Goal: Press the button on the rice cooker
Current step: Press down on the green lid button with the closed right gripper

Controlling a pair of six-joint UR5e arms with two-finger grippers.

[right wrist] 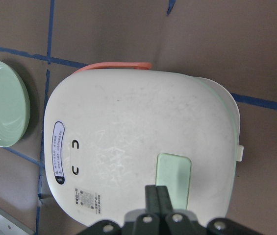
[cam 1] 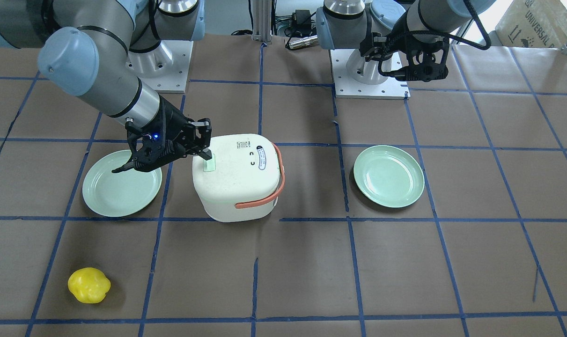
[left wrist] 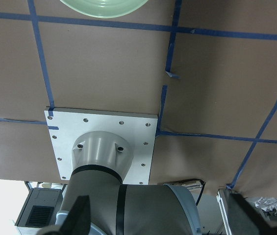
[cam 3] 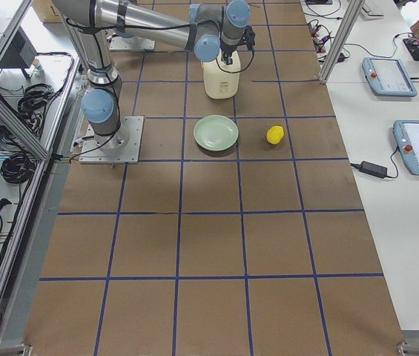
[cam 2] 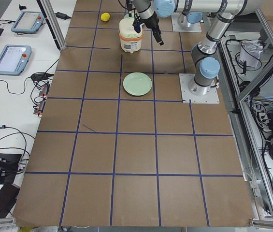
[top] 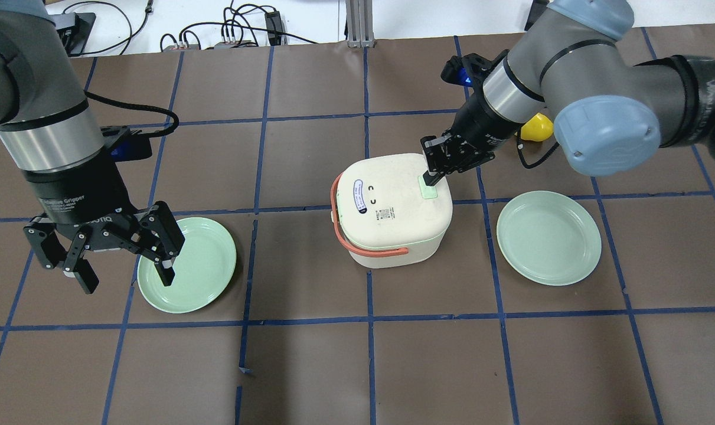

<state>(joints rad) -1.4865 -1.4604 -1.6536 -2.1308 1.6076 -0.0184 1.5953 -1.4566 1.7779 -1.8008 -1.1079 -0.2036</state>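
Overhead exterior view: the rice cooker [top: 392,206] stands with its lid closed near the middle of the table [top: 310,366], between two green plates. The right gripper [top: 431,177] has its fingers pressed together into a single tip and holds nothing. That tip sits over one end of the green button [top: 429,190] on the lid. Contact cannot be confirmed from any view.

Step in hand: the press itself. The next move likely calls for a short, straight push downward, with the tip on the button and off the bare lid.

The left gripper [top: 126,274] hangs spread and empty near its own arm's base, well apart from the rice cooker. The right plate [top: 549,236] and a yellow toy [cam 1: 89,284] lie away from the button. Nothing appears to obstruct the press.
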